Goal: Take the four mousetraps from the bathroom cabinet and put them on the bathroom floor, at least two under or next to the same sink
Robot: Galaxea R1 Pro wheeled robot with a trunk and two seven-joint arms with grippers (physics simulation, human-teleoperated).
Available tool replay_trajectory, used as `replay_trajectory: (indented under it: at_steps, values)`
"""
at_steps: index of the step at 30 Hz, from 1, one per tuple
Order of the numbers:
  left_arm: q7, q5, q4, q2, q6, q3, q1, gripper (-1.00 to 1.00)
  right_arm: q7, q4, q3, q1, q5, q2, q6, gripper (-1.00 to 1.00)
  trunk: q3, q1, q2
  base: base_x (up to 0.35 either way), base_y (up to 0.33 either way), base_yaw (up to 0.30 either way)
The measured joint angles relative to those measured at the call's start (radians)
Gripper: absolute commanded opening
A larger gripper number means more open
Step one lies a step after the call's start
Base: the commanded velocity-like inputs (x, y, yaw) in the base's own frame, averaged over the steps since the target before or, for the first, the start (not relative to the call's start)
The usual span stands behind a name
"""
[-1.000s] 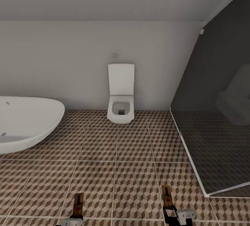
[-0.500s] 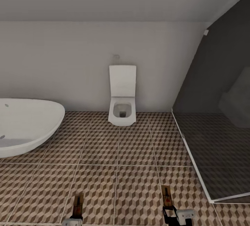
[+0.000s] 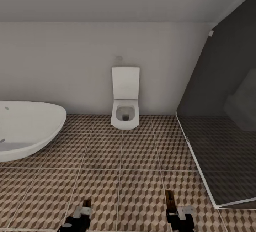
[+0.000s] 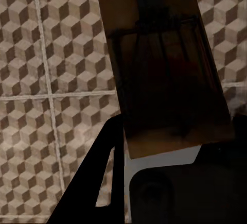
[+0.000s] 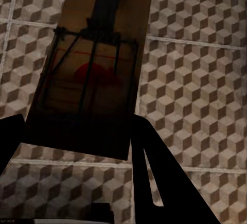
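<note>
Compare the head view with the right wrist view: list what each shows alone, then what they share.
Head view alone: the toilet, the bathtub, the dark glass enclosure and the left gripper. Right wrist view alone: the held mousetrap close up, with its black wire spring and red mark. Both: the cube-patterned bathroom floor and the right gripper shut on that mousetrap.

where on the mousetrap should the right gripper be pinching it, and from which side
By the bare short end of the board, coming in along its length. In the right wrist view the mousetrap has its black wire spring and red mark mid-board, so the near wooden end is the safe flat part. The right gripper already holds it there above the bathroom floor.
</note>
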Motion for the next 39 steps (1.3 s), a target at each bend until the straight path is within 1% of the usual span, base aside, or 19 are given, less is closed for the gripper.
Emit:
replay_trajectory:
  at_steps: [2,3,4,6,7,8,9,10,11,13,15,17,19,22,25,26,29,34,39]
  values:
    - [0.036,-0.001,-0.050,-0.002,0.084,0.000,-0.005,-1.00,-0.001,-0.075,0.000,-0.006,0.001,0.004,0.092,-1.00,0.000,0.000,0.000,0.000,0.000,0.000]
    - [0.056,-0.001,-0.068,-0.003,0.113,0.000,-0.010,-1.00,-0.001,-0.106,0.000,-0.017,0.001,0.008,0.140,-1.00,0.000,0.000,0.000,0.000,0.000,0.000]
    - [0.065,-0.001,-0.077,-0.004,0.126,0.000,-0.015,-1.00,-0.001,-0.119,0.000,-0.025,0.000,0.011,0.165,-1.00,0.000,0.000,0.000,0.000,0.000,0.000]
    - [0.088,-0.002,-0.101,-0.006,0.184,0.000,-0.056,-1.00,-0.001,-0.149,0.000,-0.068,0.001,0.022,0.249,-1.00,0.000,0.000,0.000,0.000,0.000,0.000]
    - [0.092,-0.001,-0.105,-0.006,0.202,0.001,-0.070,-1.00,-0.001,-0.152,-0.001,-0.082,0.000,0.024,0.268,-1.00,0.000,0.000,0.000,0.000,0.000,0.000]
    - [0.097,-0.002,-0.110,-0.006,0.241,0.001,-0.095,-1.00,0.000,-0.157,0.000,-0.108,0.001,0.030,0.300,-1.00,0.000,0.000,0.000,0.000,0.000,0.000]
    - [0.098,-0.001,-0.111,-0.006,0.259,0.001,-0.107,-1.00,0.000,-0.160,0.000,-0.136,0.001,0.036,0.329,-1.00,0.000,0.000,0.000,0.000,0.000,0.000]
    - [0.101,-0.002,-0.114,-0.006,0.290,0.001,-0.130,-1.00,-0.001,-0.160,0.000,-0.150,0.000,0.040,0.343,-1.00,0.000,0.000,0.000,0.000,0.000,0.000]
    - [0.103,-0.003,-0.114,-0.007,0.312,0.001,-0.155,-1.00,-0.003,-0.162,0.002,-0.175,0.001,0.048,0.364,-1.00,0.000,0.000,0.000,0.000,0.000,0.000]
    - [0.106,-0.003,-0.109,-0.007,0.336,0.001,-0.210,-1.00,-0.019,-0.162,0.003,-0.222,0.002,0.075,0.395,-1.00,0.000,0.000,0.000,0.000,0.000,0.000]
    - [0.107,-0.002,-0.104,-0.007,0.346,0.001,-0.253,-1.00,-0.058,-0.163,0.003,-0.265,0.004,0.098,0.427,-1.00,0.000,0.000,0.000,0.000,0.000,0.000]
    - [0.108,-0.002,-0.102,-0.007,0.344,0.001,-0.271,-1.00,-0.086,-0.163,0.003,-0.292,0.002,0.110,0.453,-1.00,0.000,0.000,0.000,0.000,0.000,0.000]
    - [0.108,-0.002,-0.093,-0.010,0.319,0.001,-0.279,-1.00,-0.098,-0.163,0.003,-0.305,0.002,0.115,0.464,-1.00,0.000,0.000,0.000,0.000,0.000,0.000]
    - [0.107,-0.001,-0.051,-0.012,0.213,0.001,-0.282,-1.00,-0.105,-0.175,0.004,-0.313,0.002,0.118,0.470,-1.00,0.000,0.000,0.000,0.000,0.000,0.000]
    - [0.107,0.000,-0.014,-0.013,0.137,0.001,-0.283,-1.00,-0.106,-0.179,0.005,-0.315,0.000,0.120,0.472,-1.00,0.000,0.000,0.000,0.000,0.000,0.000]
    - [0.107,0.000,-0.005,-0.014,0.121,0.000,-0.284,-1.00,-0.106,-0.180,0.006,-0.315,0.000,0.120,0.472,-1.00,0.000,0.000,0.000,0.000,0.000,0.000]
    - [0.105,0.000,0.004,-0.021,0.098,0.000,-0.284,-1.00,-0.107,-0.175,0.007,-0.316,0.000,0.120,0.472,-1.00,0.000,0.000,0.000,0.000,0.000,0.000]
    - [0.100,0.000,0.000,-0.024,0.091,-0.001,-0.284,-1.00,-0.107,-0.171,0.008,-0.316,0.001,0.119,0.471,-1.00,0.000,0.000,0.000,0.000,0.000,0.000]
    - [0.099,-0.002,-0.066,-0.022,0.096,-0.005,-0.284,-1.00,-0.108,-0.186,0.010,-0.316,0.003,0.115,0.467,-1.00,0.000,0.000,0.000,0.000,0.000,0.000]
